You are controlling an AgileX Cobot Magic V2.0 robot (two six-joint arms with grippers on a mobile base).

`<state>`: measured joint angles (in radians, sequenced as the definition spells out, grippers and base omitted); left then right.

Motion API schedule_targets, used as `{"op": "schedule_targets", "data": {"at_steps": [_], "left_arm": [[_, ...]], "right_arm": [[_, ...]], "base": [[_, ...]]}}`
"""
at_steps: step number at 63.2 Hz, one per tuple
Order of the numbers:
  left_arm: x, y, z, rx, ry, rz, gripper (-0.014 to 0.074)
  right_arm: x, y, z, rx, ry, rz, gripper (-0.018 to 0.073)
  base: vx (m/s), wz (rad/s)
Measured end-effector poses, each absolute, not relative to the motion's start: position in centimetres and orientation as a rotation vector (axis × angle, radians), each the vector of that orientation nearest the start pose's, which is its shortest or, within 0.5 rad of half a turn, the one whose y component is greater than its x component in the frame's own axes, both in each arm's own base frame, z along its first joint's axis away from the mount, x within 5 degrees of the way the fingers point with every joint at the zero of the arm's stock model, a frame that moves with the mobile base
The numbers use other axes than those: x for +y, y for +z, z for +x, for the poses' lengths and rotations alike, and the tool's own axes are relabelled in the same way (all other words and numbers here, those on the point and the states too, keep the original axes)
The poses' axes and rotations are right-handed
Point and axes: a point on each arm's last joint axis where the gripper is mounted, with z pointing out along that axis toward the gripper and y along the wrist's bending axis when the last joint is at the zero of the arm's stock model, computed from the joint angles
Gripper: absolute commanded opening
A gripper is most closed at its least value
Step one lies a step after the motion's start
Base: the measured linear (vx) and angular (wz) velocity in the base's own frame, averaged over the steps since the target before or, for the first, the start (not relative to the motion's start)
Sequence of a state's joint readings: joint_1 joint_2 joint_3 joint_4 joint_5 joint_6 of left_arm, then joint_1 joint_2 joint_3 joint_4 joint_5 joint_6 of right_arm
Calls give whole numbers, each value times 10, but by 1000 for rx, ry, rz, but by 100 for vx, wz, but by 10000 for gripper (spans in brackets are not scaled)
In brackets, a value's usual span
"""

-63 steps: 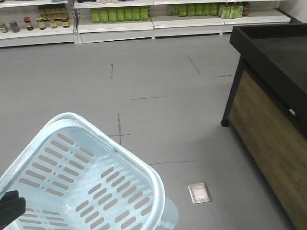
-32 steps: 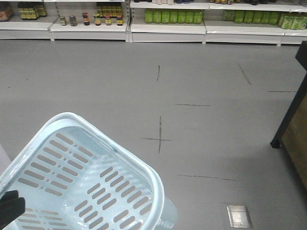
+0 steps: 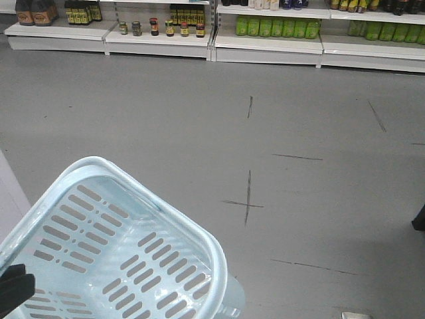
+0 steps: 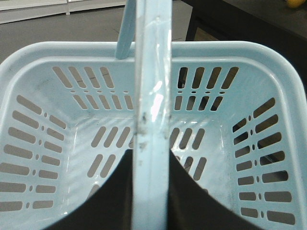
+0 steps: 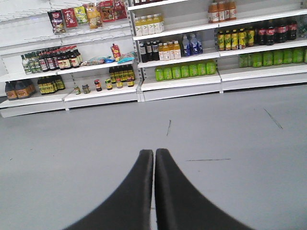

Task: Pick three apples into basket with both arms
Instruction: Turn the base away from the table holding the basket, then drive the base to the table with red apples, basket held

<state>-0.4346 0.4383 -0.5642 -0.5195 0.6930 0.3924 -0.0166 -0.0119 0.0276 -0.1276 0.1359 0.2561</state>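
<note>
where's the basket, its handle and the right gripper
basket [image 3: 220, 266]: front-facing view, at the lower left
handle [image 4: 151, 96]: left wrist view, midway along the bar
right gripper [image 5: 154, 152]: right wrist view, between the closed fingertips

Basket [image 3: 99, 232] is showing as smooth pale-blue plastic, semi-glossy. Handle [image 4: 152, 96] is glaring with shiny highlights, with dark scuff specks mid-bar. Left gripper [image 4: 149, 160] and right gripper [image 5: 154, 155] are reading matt black and smooth; can't tell plastic or rubber. Floor [image 3: 166, 113] is looking matt grey, smooth, with thin dark scuff lines. Shelves [image 5: 182, 82] are looking smooth white; bottles [image 5: 184, 71] are glinting glossy.
</note>
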Motion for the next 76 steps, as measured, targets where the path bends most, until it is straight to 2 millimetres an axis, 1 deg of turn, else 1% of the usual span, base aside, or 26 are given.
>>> {"op": "schedule_targets", "data": {"at_steps": [22, 76], "left_arm": [[-60, 318, 61, 1914, -614, 618, -6], [-60, 318, 61, 1914, -614, 618, -6]], "right_arm": [[-3, 192, 56, 1629, 73, 133, -4], [-3, 192, 56, 1629, 73, 133, -4]], "base": [[16, -3], [22, -14]]}}
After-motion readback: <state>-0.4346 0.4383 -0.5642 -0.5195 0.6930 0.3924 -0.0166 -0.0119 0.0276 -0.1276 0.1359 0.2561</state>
